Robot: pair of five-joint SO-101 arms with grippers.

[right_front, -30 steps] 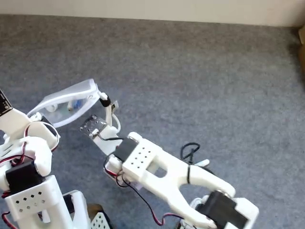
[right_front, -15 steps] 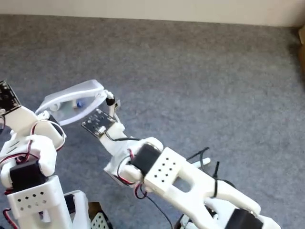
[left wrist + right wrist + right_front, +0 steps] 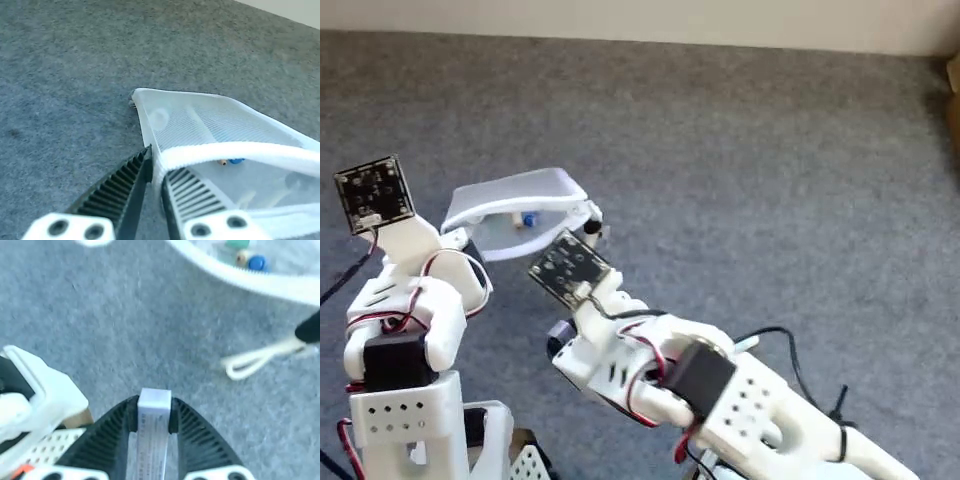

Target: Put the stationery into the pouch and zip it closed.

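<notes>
While the mesh pouch (image 3: 520, 205) is held at about 10 o'clock in the high view over the grey carpet (image 3: 770, 150), its end edge is pinched between the pressed-together fingers of the left gripper (image 3: 152, 160), and a small blue-tipped item (image 3: 235, 161) is seen inside through the mesh. A white flat piece (image 3: 150, 440) is clamped in the right gripper (image 3: 154, 405), placed at about 5 o'clock of the pouch. A white cord loop (image 3: 250, 362) is seen by the pouch.
</notes>
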